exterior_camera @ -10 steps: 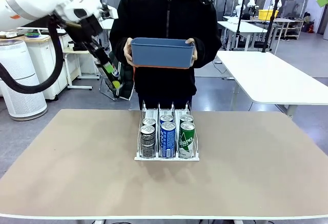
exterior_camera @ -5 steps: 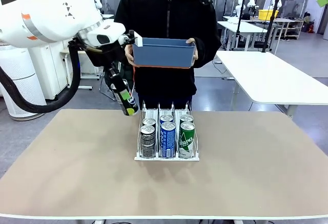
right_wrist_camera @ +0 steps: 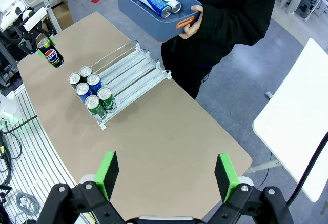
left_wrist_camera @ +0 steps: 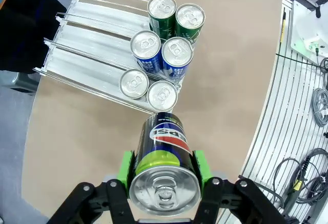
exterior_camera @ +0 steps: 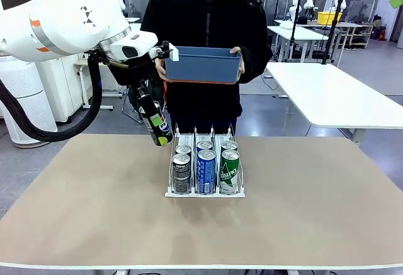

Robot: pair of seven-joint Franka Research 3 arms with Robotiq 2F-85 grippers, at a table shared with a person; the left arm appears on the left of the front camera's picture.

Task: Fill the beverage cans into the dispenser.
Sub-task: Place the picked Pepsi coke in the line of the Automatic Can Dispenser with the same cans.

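**Can carried in to the rack, not yet dropped**

The dark can (left_wrist_camera: 165, 131) sits across my left claw (left_wrist_camera: 163, 165), silver top towards my wrist and foot pointing away, tilted rather than upright; both green pads are pressed on its sides, so the claw is closed only as far as the can's width allows. A second ago I was higher and well off to the outer side of the rack; half a second ago I had swung in beside it, and since then I have only crept a little closer, so I judge the carry is nearly done and the lining-up is beginning.

Just past the can's foot and below it lies the dispenser (left_wrist_camera: 87, 55); six cans (left_wrist_camera: 154, 75) stand in pairs at the lane ends nearest me, black and silver, then blue, then green farthest across; the stretch of lanes running away from me towards the person is bare, and that is where this one should go, likely the near lane. The can hangs above the table (exterior_camera: 94, 212), touching nothing.

Above and beyond me the person holds the blue tub (exterior_camera: 201, 67), with more cans (right_wrist_camera: 159, 1) lying in it; so several loads remain. My right claw (right_wrist_camera: 166, 175) hangs high over the table, spread wide and empty.
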